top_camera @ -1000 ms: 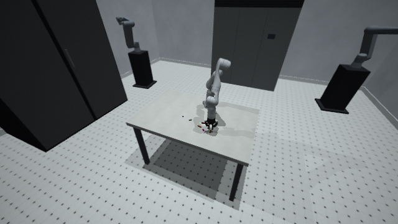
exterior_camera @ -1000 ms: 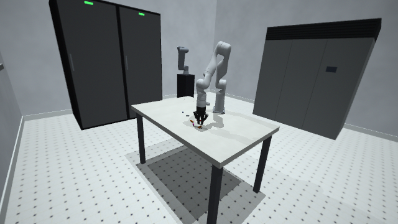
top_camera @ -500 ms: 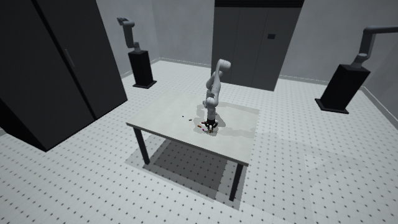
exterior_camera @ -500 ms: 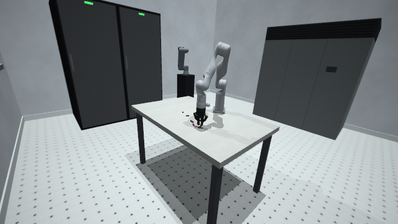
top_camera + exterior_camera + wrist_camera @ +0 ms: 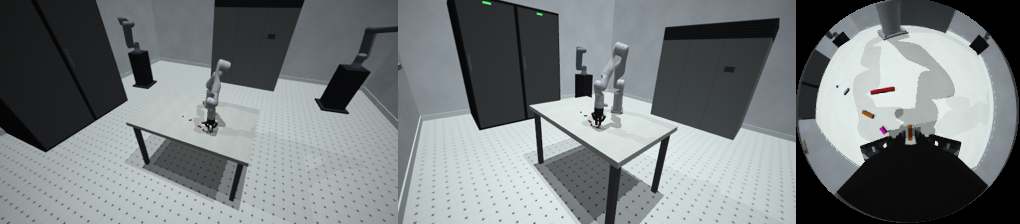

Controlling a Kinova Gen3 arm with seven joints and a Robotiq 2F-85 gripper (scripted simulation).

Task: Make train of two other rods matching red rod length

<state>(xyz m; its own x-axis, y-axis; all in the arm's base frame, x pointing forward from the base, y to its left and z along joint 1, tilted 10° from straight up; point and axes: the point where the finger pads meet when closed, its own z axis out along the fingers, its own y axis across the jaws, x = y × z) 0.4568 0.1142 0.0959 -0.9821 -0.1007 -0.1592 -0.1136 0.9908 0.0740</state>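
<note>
My gripper (image 5: 210,130) (image 5: 597,126) (image 5: 910,134) points down, low over the table. Its fingers are partly open, one on each side of an orange rod (image 5: 210,132) (image 5: 597,127) (image 5: 910,131); any contact is too small to tell. The red rod (image 5: 203,122) (image 5: 882,90) lies farther toward the arm's base, mostly hidden by the gripper in the exterior view. A second orange rod (image 5: 199,126) (image 5: 589,121) (image 5: 868,114) lies left of the gripper, at a slant. The grey rod (image 5: 190,119) (image 5: 585,116) (image 5: 846,91) lies farther left, apart from the others.
A magenta rod (image 5: 203,130) (image 5: 591,124) (image 5: 883,130) lies close left of the gripper, between the two orange rods. A tiny blue rod (image 5: 183,116) (image 5: 581,112) (image 5: 837,86) lies beyond the grey one. The table's front edge (image 5: 186,140) is beyond the gripper, away from the arm's base.
</note>
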